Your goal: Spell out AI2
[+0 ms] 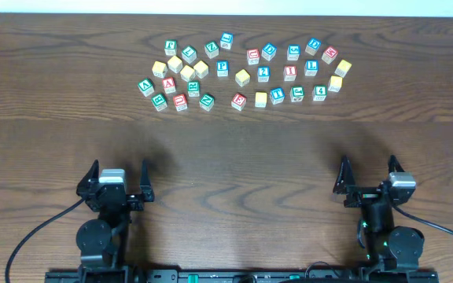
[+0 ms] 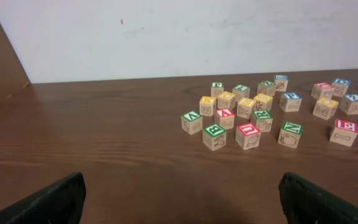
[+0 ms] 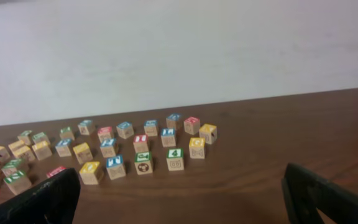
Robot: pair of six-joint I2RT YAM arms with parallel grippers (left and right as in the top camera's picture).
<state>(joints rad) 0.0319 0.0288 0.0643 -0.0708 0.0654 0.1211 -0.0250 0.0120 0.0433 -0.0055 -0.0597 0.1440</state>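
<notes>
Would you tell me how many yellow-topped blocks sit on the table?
8 yellow-topped blocks: four clustered at left, one central, one front centre, two at right; none seems hidden.

Three small wooden cubes sit flat and apart on the dark wooden table (image 1: 226,157), among the scatter of blocks (image 1: 242,77) along its far side, not yet lined up as a word. The "A" block (image 1: 169,85), its top face printed in red, lies in the left part of the scatter and is turned slightly askew. Well to its right, near the middle of the spread, is the "2" block (image 1: 263,74), marked in blue; the figure is small from overhead and only appears to be a 2. Near it on the right, with a gap between them, rests the red-printed "I" block (image 1: 290,73), its top face up.
</notes>
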